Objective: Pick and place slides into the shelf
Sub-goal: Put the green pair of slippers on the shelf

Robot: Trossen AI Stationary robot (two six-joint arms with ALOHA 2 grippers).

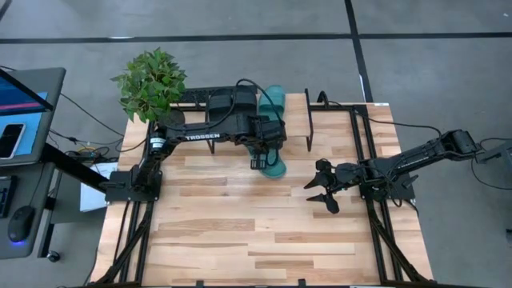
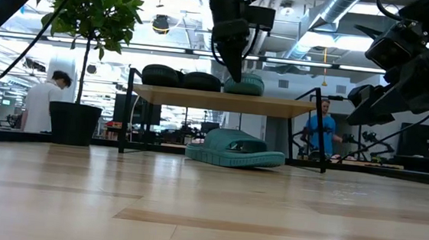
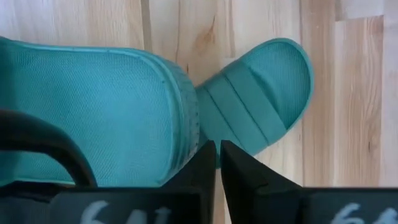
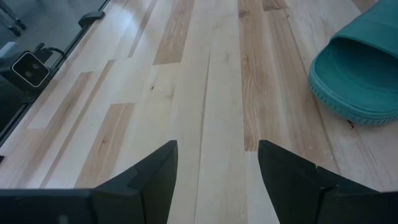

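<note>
Two black slides (image 2: 181, 77) and one teal slide (image 2: 245, 85) atop shelf (image 2: 224, 101). Left end effector (image 1: 258, 162) closed, empty, above it. Second teal slide (image 2: 235, 149) flat on bench (image 1: 240, 232). Right end effector (image 1: 324, 194) open, empty, near bench's right edge.

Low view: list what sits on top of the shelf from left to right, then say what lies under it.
On the shelf: black slide → second black slide → teal slide, with the left end effector right at it. Under the shelf, on the table: another teal slide.
</note>
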